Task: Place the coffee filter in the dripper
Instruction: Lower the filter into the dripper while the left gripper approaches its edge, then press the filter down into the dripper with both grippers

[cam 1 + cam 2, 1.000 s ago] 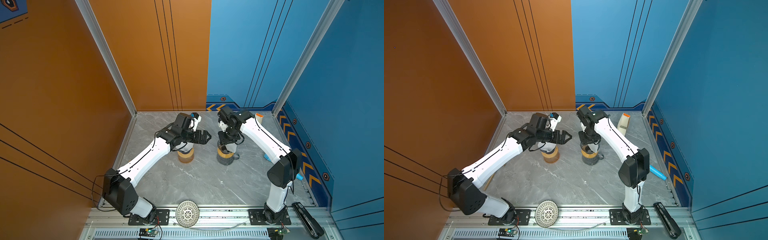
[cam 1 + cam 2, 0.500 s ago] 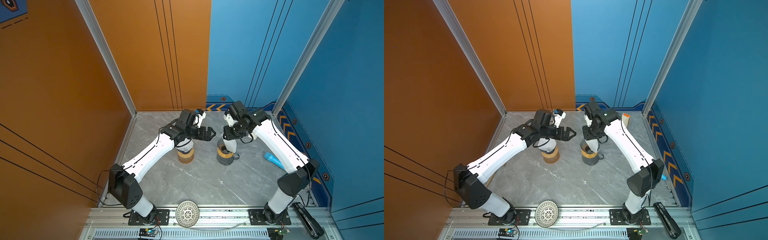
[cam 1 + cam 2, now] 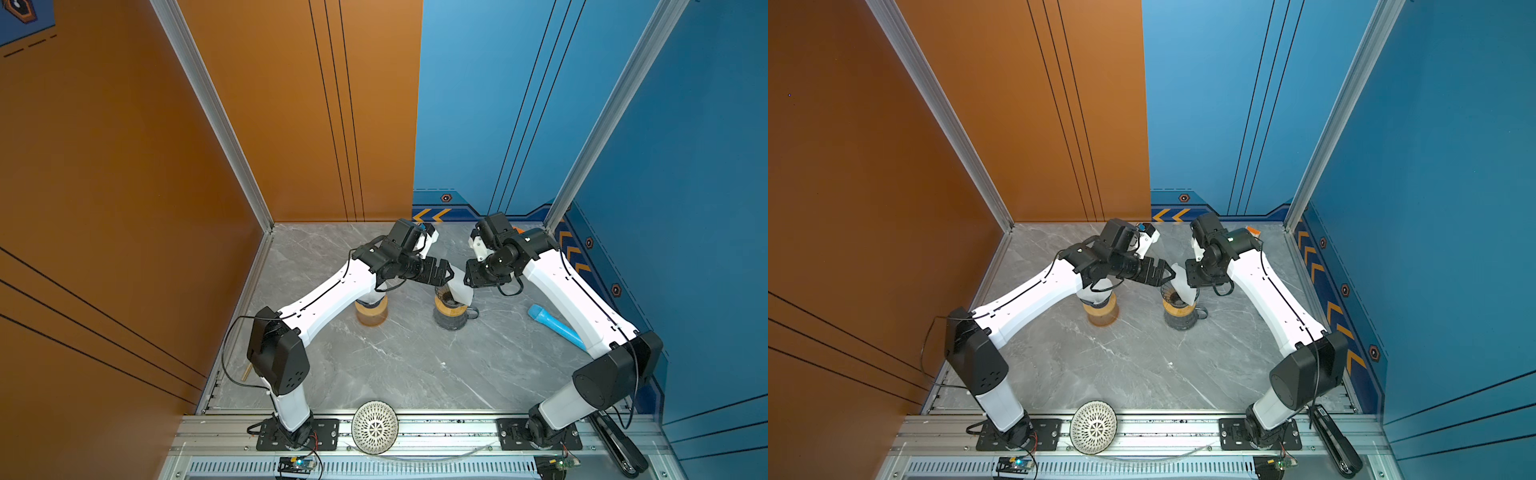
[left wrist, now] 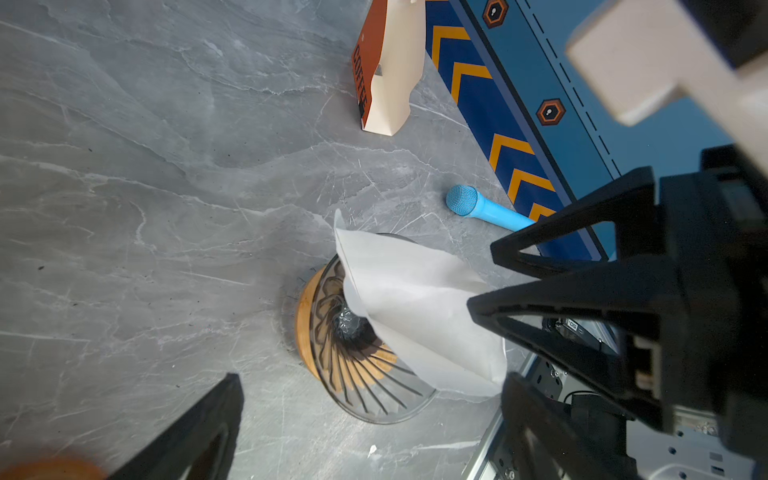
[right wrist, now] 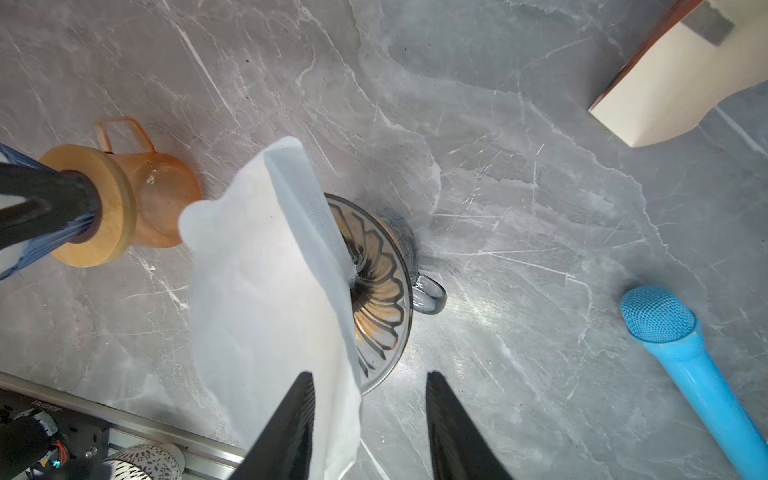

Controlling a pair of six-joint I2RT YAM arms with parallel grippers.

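Observation:
The white paper coffee filter (image 3: 460, 286) (image 3: 1183, 286) (image 5: 270, 291) (image 4: 415, 303) stands tilted with its tip down in the clear ribbed glass dripper (image 3: 451, 306) (image 3: 1177, 306) (image 5: 384, 291) (image 4: 374, 405), leaning over the rim. The dripper sits on a wooden collar atop a grey glass server. My right gripper (image 3: 468, 282) (image 5: 370, 374) is open; the filter's upper edge rests against one finger. My left gripper (image 3: 448, 272) (image 4: 372, 376) hovers wide open just left of the filter, holding nothing.
An amber server with a wooden collar (image 3: 372, 313) (image 5: 137, 199) stands under the left arm. A blue microphone (image 3: 555, 324) (image 5: 685, 365) lies at the right, a coffee bag (image 4: 386, 75) (image 3: 1252, 230) stands at the back right, and a white patterned bowl (image 3: 374, 426) sits at the front rail.
My right gripper has lifted up and back to the right from over the dripper, its jaws widening. My left gripper has moved right towards the filter.

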